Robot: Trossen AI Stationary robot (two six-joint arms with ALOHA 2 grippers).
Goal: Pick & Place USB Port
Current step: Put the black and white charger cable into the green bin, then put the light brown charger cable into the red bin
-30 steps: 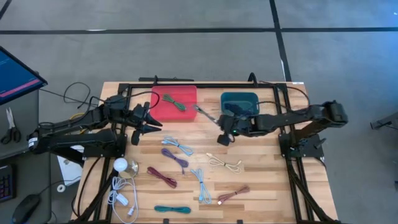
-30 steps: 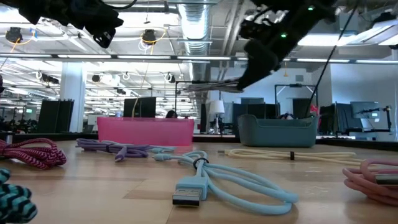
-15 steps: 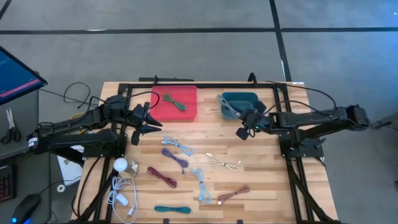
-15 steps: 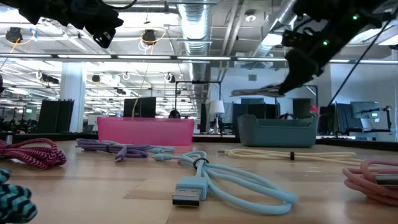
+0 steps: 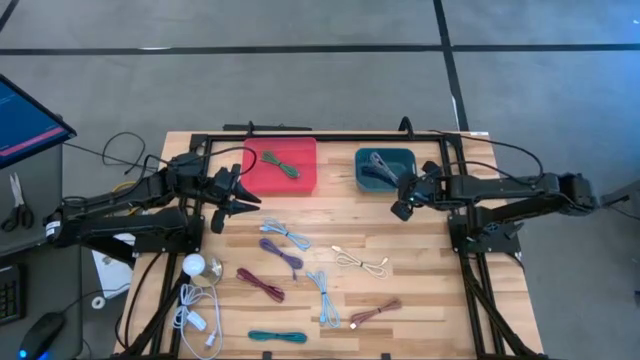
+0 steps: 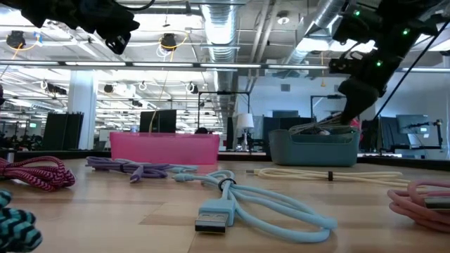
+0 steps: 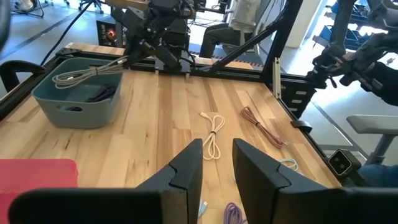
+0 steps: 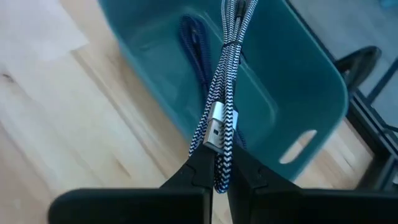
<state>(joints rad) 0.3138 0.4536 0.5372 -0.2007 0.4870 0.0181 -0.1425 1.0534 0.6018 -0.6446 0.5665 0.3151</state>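
- Currently, nearest the front edge of the wooden table (image 5: 420, 290), loose cables lie spread out, a light-blue USB cable (image 6: 239, 204) foremost in the low view.
- Mid-table, the left gripper (image 5: 240, 193) hovers beside the red tray (image 5: 300, 172), fingers slightly apart, holding nothing.
- Farther back, the right gripper (image 8: 217, 169) is pinched on the braided black-and-white cable (image 8: 225, 74), which drapes over the near rim and into the teal bin (image 5: 385, 160).
- A dark blue cable (image 8: 196, 37) lies inside that bin.
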